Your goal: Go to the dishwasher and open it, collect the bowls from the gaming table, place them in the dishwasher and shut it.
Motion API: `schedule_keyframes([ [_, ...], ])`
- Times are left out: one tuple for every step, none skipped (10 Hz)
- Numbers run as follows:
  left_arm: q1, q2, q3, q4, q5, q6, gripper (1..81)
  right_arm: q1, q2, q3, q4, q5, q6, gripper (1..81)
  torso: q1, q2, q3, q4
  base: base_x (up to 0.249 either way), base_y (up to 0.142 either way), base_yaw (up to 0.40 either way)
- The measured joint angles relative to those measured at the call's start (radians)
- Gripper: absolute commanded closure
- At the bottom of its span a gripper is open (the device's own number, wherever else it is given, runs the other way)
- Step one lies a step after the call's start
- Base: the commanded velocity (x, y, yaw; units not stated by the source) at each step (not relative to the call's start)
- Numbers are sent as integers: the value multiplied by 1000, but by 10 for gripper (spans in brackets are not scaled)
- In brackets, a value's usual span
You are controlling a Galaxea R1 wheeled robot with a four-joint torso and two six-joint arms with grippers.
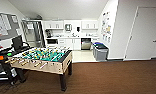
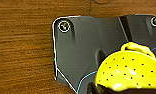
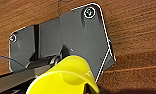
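Head view: gaming table [image 1: 44, 58] near left on brown carpet [image 1: 114, 77], green field, rods with handles. No bowls made out on it at this sharpness. Kitchenette at the far end of the room. Dishwasher [image 1: 86, 44], steel front, sits under the worktop [image 1: 71, 37] among white cabinet doors [image 1: 73, 43], door closed, well apart from the gaming table. Grey bin [image 1: 101, 52] with a blue top stands just right of it by the wall. White door [image 1: 144, 32] on the right. Notice board [image 1: 5, 25] on the left wall.

Left wrist view: yellow perforated part [image 2: 130, 72] over carpet. Right wrist view: yellow rounded part [image 3: 66, 77] over carpet. Fingers of both arms: cannot tell if apart or together.
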Motion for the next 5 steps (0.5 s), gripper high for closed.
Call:
schedule_keyframes([
  [-2,1,0,0,0,0,811,3,1,0,0,1,0,811,0,0,0,0,181,-84,0],
  [-2,0,0,0,-1,0,811,4,3,0,-1,3,0,811,0,0,0,0,181,-84,0],
  [-1,1,0,0,1,0,811,3,3,0,-1,1,0,811,0,0,0,0,181,-84,0],
  [-2,1,0,0,1,0,811,3,3,0,-1,1,0,811,0,0,0,0,181,-85,0],
  [-2,1,0,0,1,0,811,3,3,0,-1,3,0,811,0,0,0,0,181,-86,0],
])
